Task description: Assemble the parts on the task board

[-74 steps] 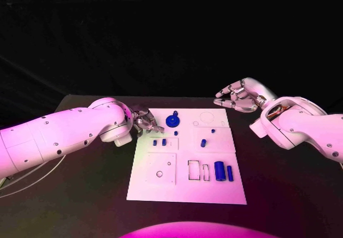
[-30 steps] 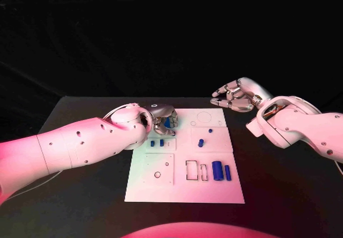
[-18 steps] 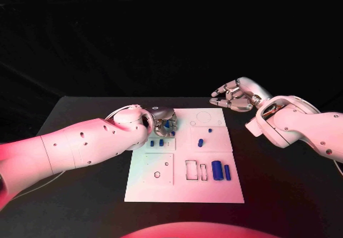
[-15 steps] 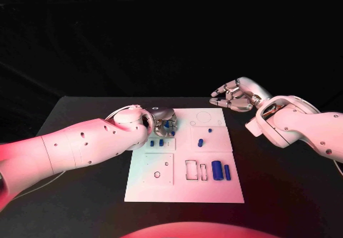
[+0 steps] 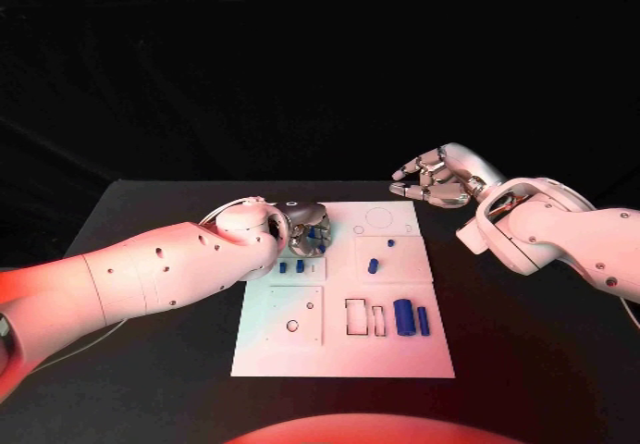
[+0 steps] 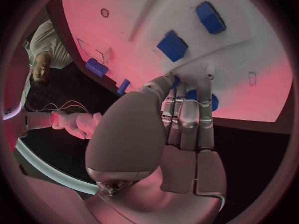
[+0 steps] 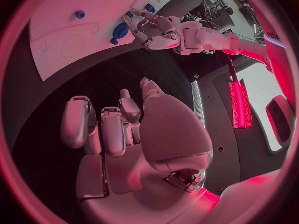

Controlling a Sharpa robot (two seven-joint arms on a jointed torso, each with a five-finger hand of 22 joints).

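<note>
The white task board (image 5: pixel 307 347) lies in the middle of the table. My left hand (image 5: pixel 305 231) reaches over its far left corner, and its fingertips (image 6: pixel 187 92) close round a blue round part (image 6: pixel 214 102) there, also seen as the blue round part (image 7: pixel 119 31). Two small blue blocks (image 5: pixel 289 266) sit just nearer than the hand. A blue peg (image 5: pixel 389 243), a short blue piece (image 5: pixel 372 265) and two blue cylinders (image 5: pixel 411 318) lie on the board's right half. My right hand (image 5: pixel 434 180) hovers beyond the board's far right corner, fingers bent and apart, holding nothing.
Open cut-outs (image 5: pixel 360 316) and a small round hole (image 5: pixel 293 326) mark the board's near half; a ring outline (image 5: pixel 377 219) marks the far right. Black table (image 5: pixel 534 370) surrounds the board. My left forearm (image 5: pixel 147 277) spans the table's left side.
My left hand moved from the board's left edge onto the blue round part and closed round it; over the last half second it has barely shifted. The right hand has stayed put.
</note>
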